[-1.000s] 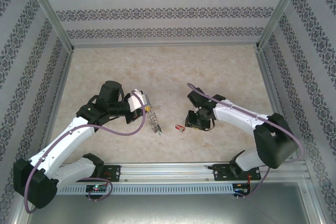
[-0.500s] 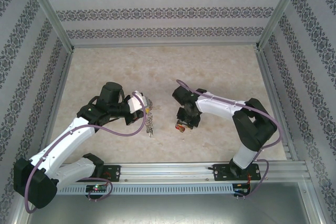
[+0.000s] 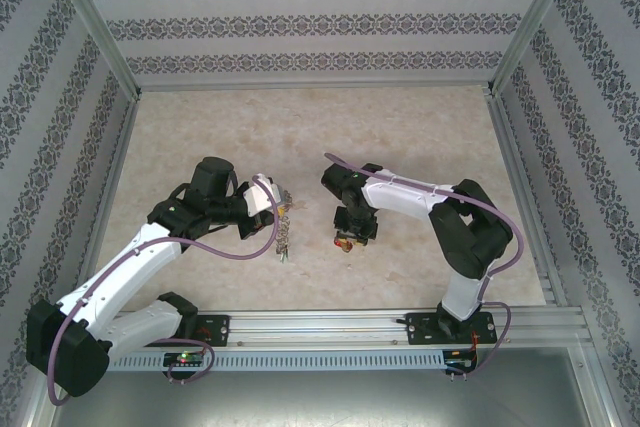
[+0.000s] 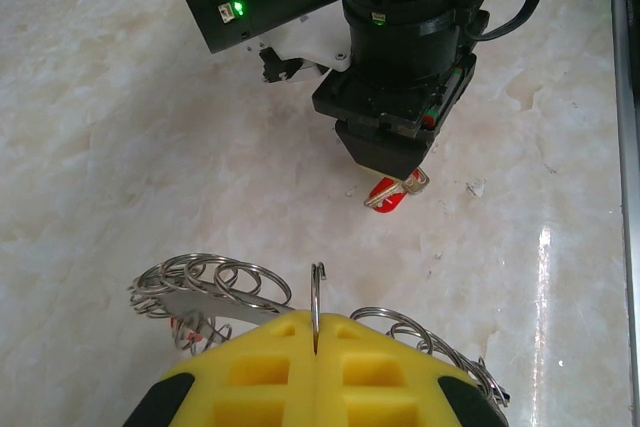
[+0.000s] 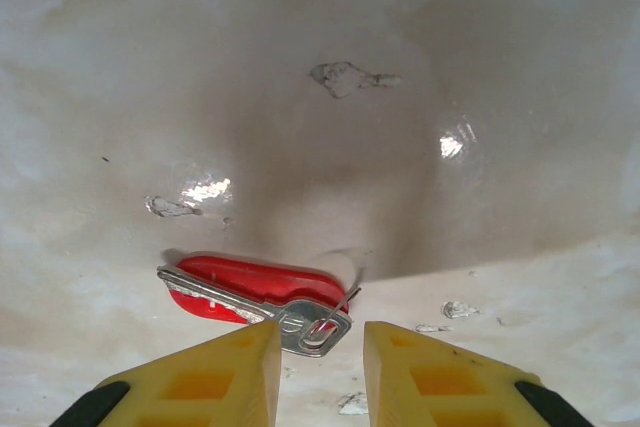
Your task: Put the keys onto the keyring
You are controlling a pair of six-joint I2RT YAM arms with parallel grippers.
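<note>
A: Around the bench (image 3: 420, 137) edges, much room?
B: Plenty. Patterned walls (image 3: 300, 22) on three sides, well apart from both arms; metal rail (image 3: 330, 325) along the near edge. Open bench toward the far wall.
A: And mid-bench?
B: Tighter. Left jaws and right jaws side by side, near but apart, a narrow strip of bench between.
A: Where to find the keys (image 5: 255, 285)?
B: Flat on the bench, red head showing, metal end just at the gap of the right jaws. Held apart, one yellow tip (image 5: 235, 372) on either side; cannot tell whether touching.
A: Keyring (image 4: 210, 287)?
B: Clamped in the left jaws, pressed together on one thin loop standing edge-on, other loops fanned out to both sides, near the keys.
A: Anything in the way?
B: Black wrist (image 4: 400, 67) of the right arm, straight ahead of the keyring, over the keys. Small chips (image 5: 345, 75) in the bench beyond.
</note>
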